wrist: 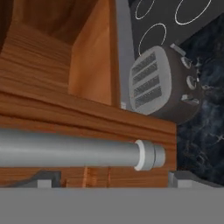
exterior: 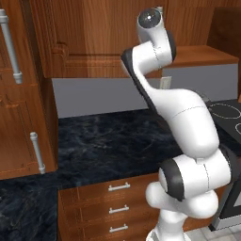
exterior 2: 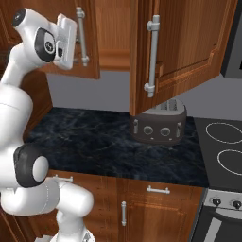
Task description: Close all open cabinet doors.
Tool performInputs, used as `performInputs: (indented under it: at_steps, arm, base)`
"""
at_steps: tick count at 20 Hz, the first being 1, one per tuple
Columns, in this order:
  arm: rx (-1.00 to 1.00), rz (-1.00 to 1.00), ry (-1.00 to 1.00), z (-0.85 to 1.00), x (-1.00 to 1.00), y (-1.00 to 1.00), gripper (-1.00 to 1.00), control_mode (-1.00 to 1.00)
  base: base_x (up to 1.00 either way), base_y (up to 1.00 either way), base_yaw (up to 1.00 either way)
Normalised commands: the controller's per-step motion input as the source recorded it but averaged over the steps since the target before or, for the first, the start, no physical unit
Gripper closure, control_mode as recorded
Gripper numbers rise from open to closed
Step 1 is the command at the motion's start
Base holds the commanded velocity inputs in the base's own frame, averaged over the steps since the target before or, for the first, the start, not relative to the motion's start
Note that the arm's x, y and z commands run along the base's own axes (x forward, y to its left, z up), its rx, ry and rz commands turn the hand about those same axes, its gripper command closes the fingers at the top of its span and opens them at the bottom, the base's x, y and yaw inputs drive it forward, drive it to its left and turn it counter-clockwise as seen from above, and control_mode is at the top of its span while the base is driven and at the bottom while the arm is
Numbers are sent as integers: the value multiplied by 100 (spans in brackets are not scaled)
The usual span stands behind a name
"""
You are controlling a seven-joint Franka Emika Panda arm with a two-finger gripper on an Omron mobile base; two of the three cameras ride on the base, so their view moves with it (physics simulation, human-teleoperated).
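Note:
Two reddish-brown cabinet doors hang above the counter. The left door (exterior 2: 90,56) carries a vertical grey bar handle (exterior 2: 82,35), and my gripper (exterior 2: 74,41) is right against that handle. Up close in the hand view, the handle (wrist: 78,153) lies across the frame just above my open gripper (wrist: 116,181), with one fingertip (wrist: 43,178) at each side and nothing between them. The door's wood (wrist: 65,113) sits behind the bar. The right door (exterior 2: 189,47) is swung wide open toward me, handle (exterior 2: 152,54) facing out. In the left base view my arm hides the hand in front of a door panel (exterior: 89,42).
A dark toaster (exterior 2: 158,125) stands on the black marble counter (exterior 2: 94,142) under the open right door. The stove (exterior 2: 227,151) is at the right. A tall cabinet (exterior: 19,117) with bar handles flanks the left. Drawers (exterior: 117,207) sit below the counter.

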Motion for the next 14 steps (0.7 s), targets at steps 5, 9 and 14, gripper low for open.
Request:
performInputs:
  at_steps: [5, 9, 14]
  arm:
    - [9, 38, 0, -19, 46, -2, -100, -100]
    - [5, 35, 0, -13, 52, 4, -100, -100]
    - [0, 25, 9, -8, 55, 12, -100, -100]
  base:
    - [0, 0, 0]
    - [0, 0, 0]
    - [0, 0, 0]
